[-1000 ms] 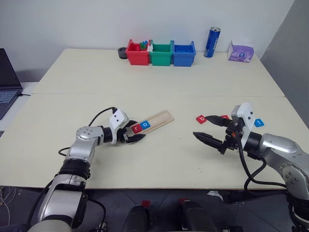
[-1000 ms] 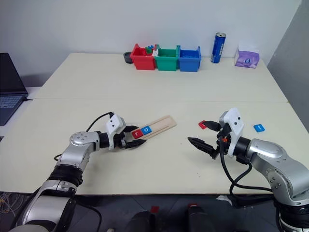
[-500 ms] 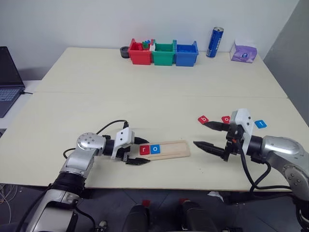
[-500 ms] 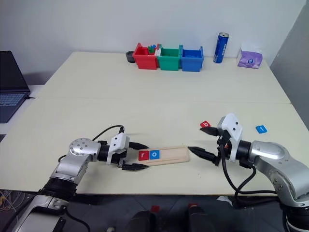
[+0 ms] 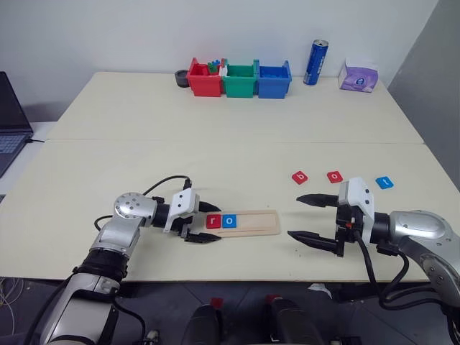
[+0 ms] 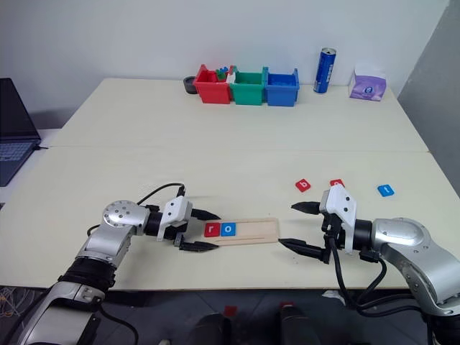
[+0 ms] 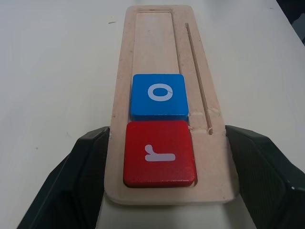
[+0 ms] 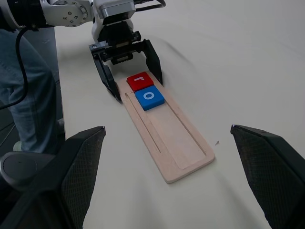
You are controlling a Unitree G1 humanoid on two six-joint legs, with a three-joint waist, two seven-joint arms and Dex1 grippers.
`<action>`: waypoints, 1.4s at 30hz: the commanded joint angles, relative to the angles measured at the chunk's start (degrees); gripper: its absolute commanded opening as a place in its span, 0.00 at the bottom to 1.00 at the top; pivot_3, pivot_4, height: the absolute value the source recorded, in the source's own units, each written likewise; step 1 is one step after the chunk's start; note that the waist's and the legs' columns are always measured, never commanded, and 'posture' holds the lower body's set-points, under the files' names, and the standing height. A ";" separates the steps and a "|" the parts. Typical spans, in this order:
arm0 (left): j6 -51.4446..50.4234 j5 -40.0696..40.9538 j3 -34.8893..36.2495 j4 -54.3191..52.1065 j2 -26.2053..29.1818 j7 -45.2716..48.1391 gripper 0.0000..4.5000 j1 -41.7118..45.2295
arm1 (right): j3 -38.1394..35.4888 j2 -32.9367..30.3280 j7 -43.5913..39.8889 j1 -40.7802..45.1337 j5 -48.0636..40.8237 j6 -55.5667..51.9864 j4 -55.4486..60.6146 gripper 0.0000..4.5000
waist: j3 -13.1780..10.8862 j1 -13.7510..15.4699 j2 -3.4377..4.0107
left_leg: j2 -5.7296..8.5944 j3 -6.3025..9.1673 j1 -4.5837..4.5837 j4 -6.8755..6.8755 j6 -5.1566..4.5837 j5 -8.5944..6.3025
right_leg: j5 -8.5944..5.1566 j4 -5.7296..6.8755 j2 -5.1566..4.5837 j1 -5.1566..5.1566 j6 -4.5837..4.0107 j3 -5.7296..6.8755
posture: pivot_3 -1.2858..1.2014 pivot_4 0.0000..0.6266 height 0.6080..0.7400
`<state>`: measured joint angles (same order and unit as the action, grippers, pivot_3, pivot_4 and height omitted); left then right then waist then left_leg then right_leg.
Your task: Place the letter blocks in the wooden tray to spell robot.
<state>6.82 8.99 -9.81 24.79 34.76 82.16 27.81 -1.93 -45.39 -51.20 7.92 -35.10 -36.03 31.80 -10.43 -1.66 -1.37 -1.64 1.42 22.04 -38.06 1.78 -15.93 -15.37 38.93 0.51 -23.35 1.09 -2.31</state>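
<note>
The wooden tray (image 5: 248, 221) lies crosswise near the table's front edge. A red "r" block (image 5: 213, 221) and a blue "o" block (image 5: 229, 221) sit side by side at its left end. My left gripper (image 5: 209, 224) grips the tray, with one finger on each side of that end (image 7: 86, 162). My right gripper (image 5: 295, 216) is open and empty, just off the tray's right end. Three loose letter blocks lie behind it: a red "b" (image 5: 300, 177), a red "o" (image 5: 336, 176) and a blue "t" (image 5: 384, 182).
Red (image 5: 205, 79), green (image 5: 239, 80) and blue (image 5: 274, 79) bins stand at the table's far edge. To their right are a blue can (image 5: 314, 62) and a tissue pack (image 5: 359, 76). A laptop (image 5: 11, 122) sits at far left. A person's leg (image 8: 26, 105) shows beside the table.
The tray swung from slanted to crosswise and came nearer the front edge with the left gripper. The right gripper came in to the tray's right end.
</note>
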 commanded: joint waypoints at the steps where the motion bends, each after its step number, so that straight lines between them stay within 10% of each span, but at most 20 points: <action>1: 0.46 0.38 -0.24 -1.30 0.32 0.45 0.75 -0.73 | -0.58 -0.17 -0.31 1.38 -0.43 0.69 1.27 1.00 | 0.00 0.00 0.00 | 0.00 0.00 0.00 0.00 0.00 0.00 | 0.00 0.00 0.00 0.00 0.00 0.00 | 0.52 0.24 1.00; 11: 1.28 -0.08 -0.52 -0.19 0.28 0.60 0.75 0.06 | -0.16 0.49 0.17 2.44 -0.77 -0.15 1.17 1.00 | 0.00 0.01 0.00 | -0.01 0.00 -0.01 0.00 0.00 0.00 | 0.00 0.02 0.00 0.00 0.00 0.00 | 0.52 0.24 1.00; 15: 2.67 -0.77 -0.69 1.93 0.11 1.07 0.99 1.21 | -0.17 0.60 0.33 2.64 -0.80 -0.44 1.10 1.00 | 0.00 0.02 0.00 | 0.00 -0.01 -0.01 0.00 0.00 0.00 | 0.00 0.02 0.00 0.00 0.00 0.00 | 0.52 0.24 1.00; 42: -12.73 4.61 3.04 -5.82 7.03 6.83 0.99 11.19 | 0.07 2.23 1.77 5.42 -0.90 -1.26 -0.19 1.00 | -0.01 -0.04 -0.01 | -0.01 0.00 -0.01 -0.02 0.00 0.00 | 0.00 0.03 0.03 0.00 0.00 0.01 | 0.52 0.24 1.00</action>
<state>-5.40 12.52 -8.45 20.46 40.92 89.33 37.76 -0.96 -43.67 -49.74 12.27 -35.37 -37.94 31.04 -10.44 -1.70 -1.38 -1.65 1.42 22.03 -38.08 1.78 -15.93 -15.37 38.97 0.54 -23.36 1.09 -2.30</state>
